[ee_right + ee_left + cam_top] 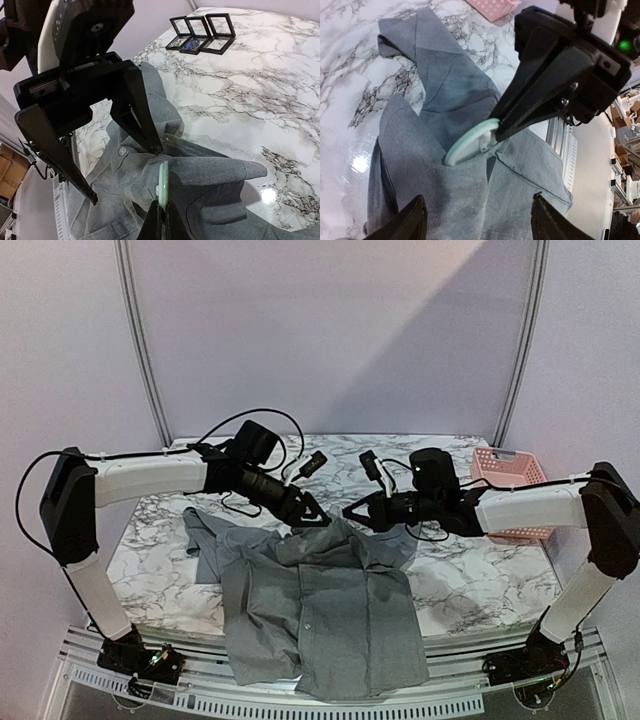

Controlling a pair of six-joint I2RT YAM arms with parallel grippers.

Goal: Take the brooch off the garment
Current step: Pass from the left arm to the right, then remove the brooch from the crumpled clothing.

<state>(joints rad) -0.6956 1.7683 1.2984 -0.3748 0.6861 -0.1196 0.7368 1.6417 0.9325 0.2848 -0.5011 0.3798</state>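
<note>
The garment (330,620) is a grey collared shirt spread on the marble table, its hem hanging over the near edge. The brooch (470,142), a pale green disc, stands on edge against a raised fold near the collar. My right gripper (162,206) is shut on the brooch (162,180), pinching its rim. My left gripper (479,197) is open just above the shirt fabric (420,160), with nothing between its fingers. In the top view both grippers (318,520) (350,512) meet over the collar, tip to tip. The left gripper (125,175) hangs spread right beside the brooch.
A pink basket (510,475) sits at the table's back right. Three black-framed display cases (200,32) lie on the marble beyond the shirt. A metal rail (330,695) runs along the near edge.
</note>
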